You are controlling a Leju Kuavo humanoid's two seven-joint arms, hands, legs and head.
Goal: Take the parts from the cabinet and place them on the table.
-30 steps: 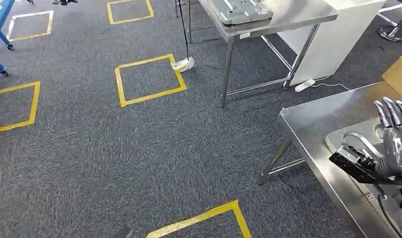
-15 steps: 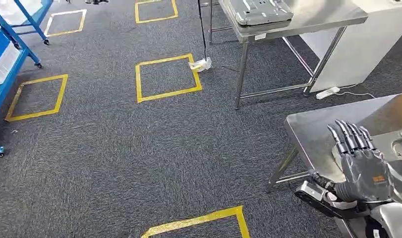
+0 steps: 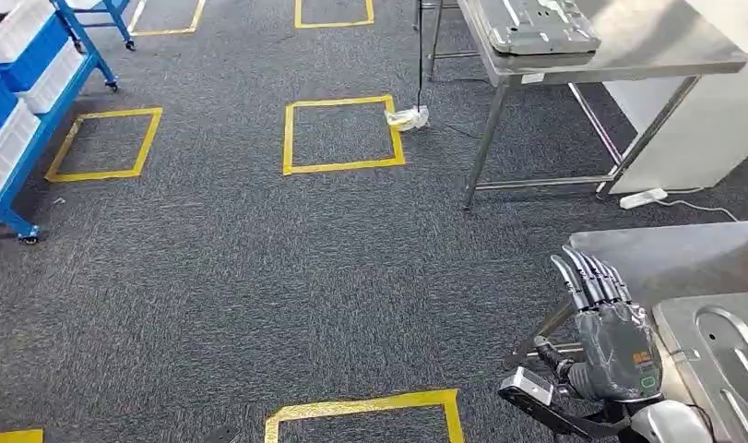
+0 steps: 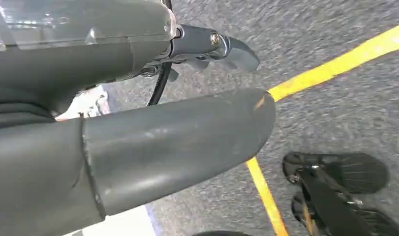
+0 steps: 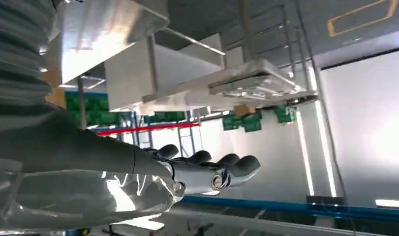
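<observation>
In the head view my right hand [image 3: 610,332] hangs at the lower right, fingers straight and apart, holding nothing. It is beside the corner of the near steel table [image 3: 665,254], on which a grey metal part [image 3: 720,355] lies. A second grey part [image 3: 536,23] lies on the far steel table [image 3: 647,46]. The blue cabinet rack [image 3: 24,101] with white bins stands at the far left. In the right wrist view the right hand's fingers [image 5: 212,169] are extended and empty. In the left wrist view my left hand [image 4: 153,142] hangs over the carpet, its fingers [image 4: 227,46] stretched out with nothing in them.
Dark carpet carries yellow taped squares [image 3: 342,134]. A cable and a crumpled clear wrapper [image 3: 409,117] lie beside the far table's leg [image 3: 480,152]. A white power strip [image 3: 642,197] lies on the floor behind the near table. A white cabinet [image 3: 711,120] stands at the right.
The whole picture has shifted right as the camera turned left, bringing the blue rack into view. My right hand has come off the part on the near table and now hangs beside its corner.
</observation>
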